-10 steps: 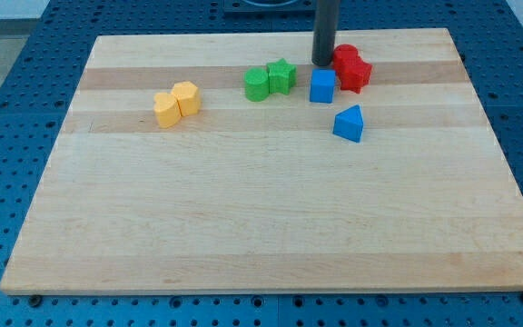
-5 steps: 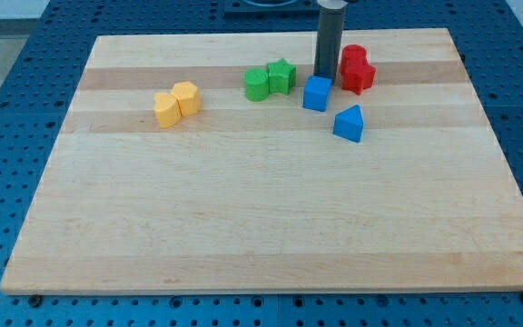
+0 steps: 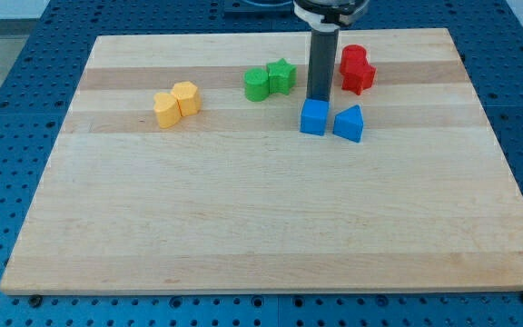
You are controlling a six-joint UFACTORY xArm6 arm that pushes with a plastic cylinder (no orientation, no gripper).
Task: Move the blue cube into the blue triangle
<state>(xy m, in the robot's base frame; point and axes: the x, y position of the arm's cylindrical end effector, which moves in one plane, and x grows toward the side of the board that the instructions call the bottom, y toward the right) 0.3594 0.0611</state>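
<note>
The blue cube lies on the wooden board right of centre near the view's top. The blue triangle lies just to its right, a narrow gap or bare contact between them. My tip stands at the cube's upper edge, touching it from the view's top side. The rod rises straight up out of the view.
Two red blocks sit together up and to the right of my tip. A green block and a green star lie to the left. Two yellow blocks lie farther left.
My tip has moved down the view, pushing the blue cube down until it sits beside the blue triangle. The other blocks have not moved.
</note>
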